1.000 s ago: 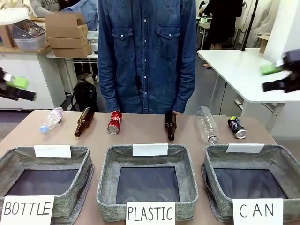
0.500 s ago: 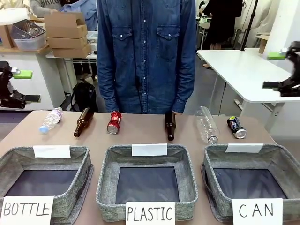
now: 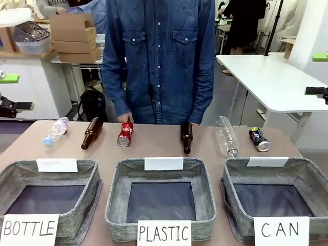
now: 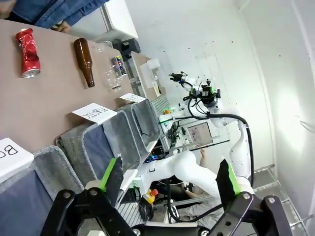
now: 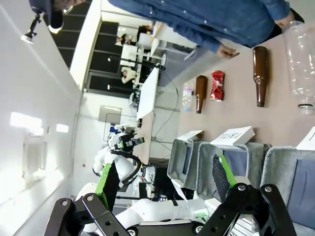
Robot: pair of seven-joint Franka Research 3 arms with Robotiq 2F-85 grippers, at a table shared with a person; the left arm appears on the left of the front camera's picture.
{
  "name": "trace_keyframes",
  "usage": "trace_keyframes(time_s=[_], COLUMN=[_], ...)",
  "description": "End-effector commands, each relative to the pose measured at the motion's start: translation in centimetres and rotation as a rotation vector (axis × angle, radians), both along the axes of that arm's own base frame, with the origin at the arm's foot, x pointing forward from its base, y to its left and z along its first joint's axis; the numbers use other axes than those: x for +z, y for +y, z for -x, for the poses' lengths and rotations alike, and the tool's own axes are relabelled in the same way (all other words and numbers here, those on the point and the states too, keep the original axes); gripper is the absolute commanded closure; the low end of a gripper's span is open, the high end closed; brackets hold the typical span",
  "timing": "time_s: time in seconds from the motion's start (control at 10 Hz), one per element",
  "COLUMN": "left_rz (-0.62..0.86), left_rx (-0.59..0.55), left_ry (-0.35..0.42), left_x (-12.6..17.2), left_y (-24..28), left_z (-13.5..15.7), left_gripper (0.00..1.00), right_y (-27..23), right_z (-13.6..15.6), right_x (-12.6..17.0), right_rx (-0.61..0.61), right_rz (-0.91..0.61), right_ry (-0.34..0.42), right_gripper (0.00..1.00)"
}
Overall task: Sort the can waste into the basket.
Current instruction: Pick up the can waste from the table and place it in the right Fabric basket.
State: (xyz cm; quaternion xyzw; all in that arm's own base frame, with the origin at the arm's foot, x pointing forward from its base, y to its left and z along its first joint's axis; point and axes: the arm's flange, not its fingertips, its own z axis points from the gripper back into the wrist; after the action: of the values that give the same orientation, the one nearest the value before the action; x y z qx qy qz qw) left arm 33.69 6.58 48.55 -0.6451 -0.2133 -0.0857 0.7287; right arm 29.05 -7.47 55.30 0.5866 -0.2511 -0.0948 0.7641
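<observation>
A crushed red can (image 3: 125, 133) lies at the table's far side, left of centre, with a person's hand (image 3: 126, 118) just behind it. The dark printed can (image 3: 259, 139) lies far right, behind the grey basket (image 3: 229, 180) signed "CAN" (image 3: 281, 230), whose dark floor is bare. My left gripper (image 3: 11, 92) hangs open at the picture's left edge, well above the table. At the right edge my right gripper (image 3: 320, 74) is open too, somewhat higher. The left wrist view has its open gripper (image 4: 170, 179), the red can (image 4: 27, 59) and the dark can (image 4: 118, 65).
Two brown bottles (image 3: 91, 133) (image 3: 186, 137) and two clear plastic bottles (image 3: 56, 130) (image 3: 226, 136) lie in the same row as the cans. Baskets signed "BOTTLE" (image 3: 95, 177) and "PLASTIC" (image 3: 114, 184) sit left of the CAN basket. A person in denim stands at the far edge.
Both grippers have drifted outward toward the picture's edges and stayed open. The person's hand has come down behind the red can.
</observation>
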Motion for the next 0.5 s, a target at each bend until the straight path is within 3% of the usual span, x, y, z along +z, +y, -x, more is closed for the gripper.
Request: trace_keyframes(time_s=[0.0,0.1,0.4], left_rz=[-0.054,-0.134,-0.267], left_rx=[0.042,-0.023,-0.147], left_ry=[-0.009,0.012,0.178], left_x=[1.2,2.0,0.7], left_y=[0.3,-1.2,-7.1], left_z=[-0.9,-3.2,-12.1], left_gripper=[0.0,0.0,0.0], right_y=[0.4,0.4,0.4], right_z=[-0.6,-0.6,-0.6], right_x=[-0.1,-0.1,-0.1], right_rx=[0.004,0.004,0.004], right_rz=[-0.006,-0.006,-0.006], right_ry=[-0.036,-0.036,-0.036], right_gripper=[0.0,0.0,0.0])
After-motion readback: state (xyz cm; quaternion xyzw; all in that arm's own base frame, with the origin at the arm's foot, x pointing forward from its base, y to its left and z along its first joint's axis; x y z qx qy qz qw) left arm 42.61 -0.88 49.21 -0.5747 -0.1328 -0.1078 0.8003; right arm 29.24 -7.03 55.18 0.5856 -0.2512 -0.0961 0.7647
